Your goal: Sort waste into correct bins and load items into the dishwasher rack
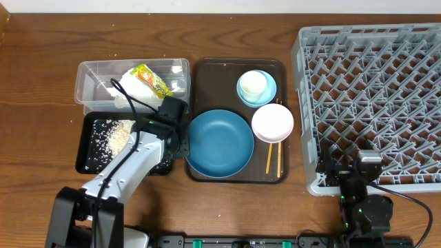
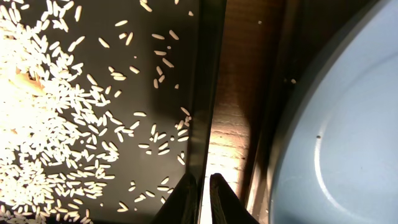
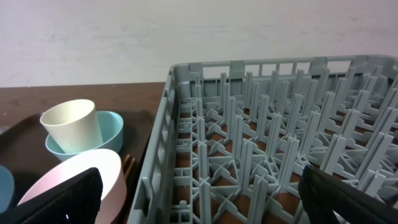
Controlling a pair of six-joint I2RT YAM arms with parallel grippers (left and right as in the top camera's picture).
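Note:
The black tray (image 1: 88,165) holds loose rice (image 1: 117,134). My left gripper (image 1: 176,141) is at its right edge, next to the blue plate (image 1: 220,141). In the left wrist view the fingers (image 2: 204,193) straddle the black tray's (image 2: 168,62) right wall and are closed on it, with rice (image 2: 62,124) inside and the plate (image 2: 342,143) to the right. The clear tub (image 1: 131,64) holds the napkin (image 1: 127,86) and wrapper (image 1: 151,79). My right gripper (image 1: 353,160) (image 3: 205,199) is open and empty at the grey rack's (image 1: 372,89) front-left corner.
The brown serving tray (image 1: 207,65) carries the plate, a cream cup (image 1: 253,83) in the light-blue bowl (image 1: 269,93), the white bowl (image 1: 273,122) and the chopsticks (image 1: 269,160). The right wrist view shows the rack (image 3: 280,124), cup (image 3: 71,127) and white bowl (image 3: 81,174).

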